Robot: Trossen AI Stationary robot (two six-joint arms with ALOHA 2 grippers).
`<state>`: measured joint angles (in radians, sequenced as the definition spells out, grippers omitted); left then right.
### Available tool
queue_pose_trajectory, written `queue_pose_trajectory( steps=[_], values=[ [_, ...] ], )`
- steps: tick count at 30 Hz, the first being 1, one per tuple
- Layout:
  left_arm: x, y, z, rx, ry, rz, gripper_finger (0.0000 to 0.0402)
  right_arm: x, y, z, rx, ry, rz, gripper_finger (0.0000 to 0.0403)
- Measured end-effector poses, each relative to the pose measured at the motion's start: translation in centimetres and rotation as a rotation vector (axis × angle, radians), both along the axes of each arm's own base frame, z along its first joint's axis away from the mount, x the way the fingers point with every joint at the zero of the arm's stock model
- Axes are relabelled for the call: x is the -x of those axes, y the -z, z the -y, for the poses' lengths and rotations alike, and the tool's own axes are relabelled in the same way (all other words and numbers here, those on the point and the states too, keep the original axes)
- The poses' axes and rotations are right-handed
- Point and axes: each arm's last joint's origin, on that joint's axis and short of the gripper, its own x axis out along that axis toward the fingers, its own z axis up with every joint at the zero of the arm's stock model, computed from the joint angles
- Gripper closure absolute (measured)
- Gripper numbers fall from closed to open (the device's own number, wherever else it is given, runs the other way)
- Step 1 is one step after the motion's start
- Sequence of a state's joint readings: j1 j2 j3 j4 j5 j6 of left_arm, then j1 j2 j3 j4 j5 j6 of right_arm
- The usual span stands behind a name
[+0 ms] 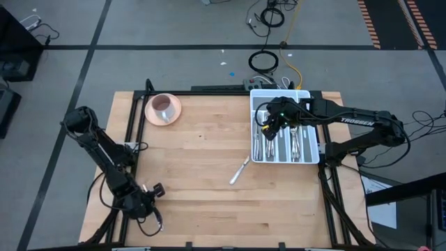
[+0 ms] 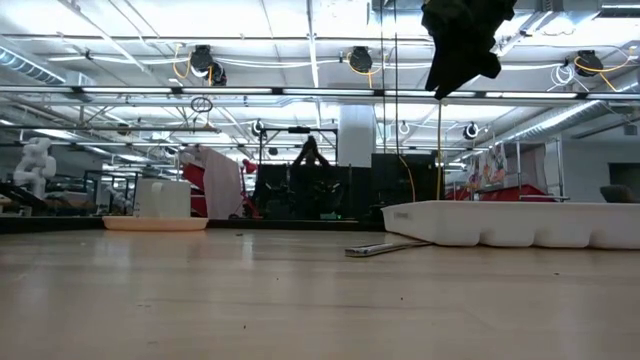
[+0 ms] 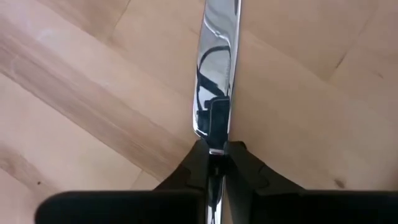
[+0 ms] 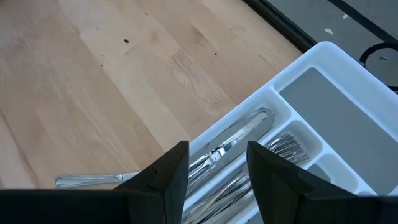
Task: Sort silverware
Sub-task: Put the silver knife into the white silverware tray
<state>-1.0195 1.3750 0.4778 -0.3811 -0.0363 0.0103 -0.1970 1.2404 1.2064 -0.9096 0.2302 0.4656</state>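
Note:
A flat, shiny, blade-like piece of silverware (image 3: 216, 62) runs between the fingers of my left gripper (image 3: 216, 149), which is shut on it at the table's near left (image 1: 155, 213). My right gripper (image 4: 217, 168) hangs open over the white compartmented tray (image 1: 252, 143), touching nothing. Several forks, spoons and knives (image 4: 239, 140) lie lengthwise in the tray's compartments. One more piece of silverware (image 1: 240, 170) lies flat on the wood, just off the tray's near left corner. My left gripper pinches the flat piece of silverware by its two long edges (image 3: 215, 134) between its two fingers. The fingers come steeply from above and lie across it. The shiny length runs on away from the fingers, close over the wood; whether it is lifted clear I cannot tell.
A pink plate with a cup on it (image 1: 164, 107) sits at the table's far left. The tray (image 2: 520, 224) stands along the right side, with its far compartment (image 4: 336, 102) bare. Bare wood spans the middle of the table. Beyond the far edge, cables lie on the floor.

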Motion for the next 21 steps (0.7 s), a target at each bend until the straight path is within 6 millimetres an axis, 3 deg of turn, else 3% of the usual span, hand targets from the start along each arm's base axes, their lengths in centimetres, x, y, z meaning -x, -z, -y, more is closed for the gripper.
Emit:
queue_pose_trajectory(
  steps=[6,9,12,21],
  values=[
    [-2.0,-0.5,-0.7,0.038,-0.114,-0.043,0.0374,0.0,0.0,0.0,0.016,-0.025,-0.011,0.0250],
    [-4.1,-0.8,-1.5,-0.030,-0.248,0.115,0.0400,0.0,0.0,0.0,0.023,-0.035,-0.015,0.0250],
    [-5.5,-1.2,-2.6,-0.075,-0.340,0.154,0.0400,0.0,0.0,0.0,0.033,-0.049,-0.020,0.0250],
    [-12.1,-2.5,-8.7,-0.056,-0.640,0.409,0.0400,0.0,0.0,0.0,0.076,-0.103,-0.040,0.0250]
  ],
)
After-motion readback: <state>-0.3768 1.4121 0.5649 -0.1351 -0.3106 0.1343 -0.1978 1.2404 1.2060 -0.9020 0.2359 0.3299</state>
